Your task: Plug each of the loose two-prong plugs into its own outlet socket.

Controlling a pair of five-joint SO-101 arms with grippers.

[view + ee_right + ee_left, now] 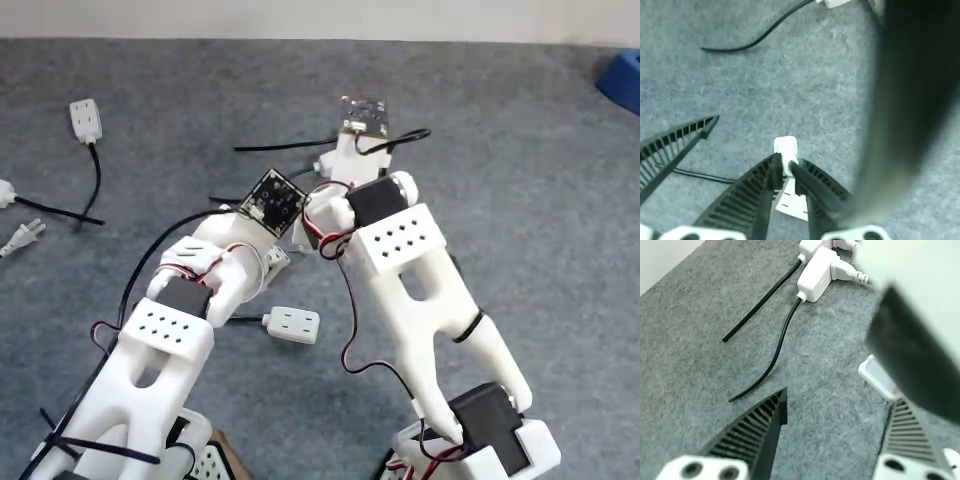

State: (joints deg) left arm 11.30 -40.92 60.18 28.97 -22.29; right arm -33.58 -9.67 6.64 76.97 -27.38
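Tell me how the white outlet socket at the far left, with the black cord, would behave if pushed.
The outlet socket looks like small boxy plastic lying flat, so probably light, rigid and unlikely to roll. Its thin, curving cord is likely floppy and would trail. The grey carpet would probably resist sliding.

A grey felt-like mat [520,180] covers the table. On it, at the far left, lies a white outlet socket [85,119] with its black cord [97,175]. A loose two-prong plug [22,238] lies at the left edge, a second outlet socket [293,324] near the middle, and a blue object [622,80] at the far right corner.
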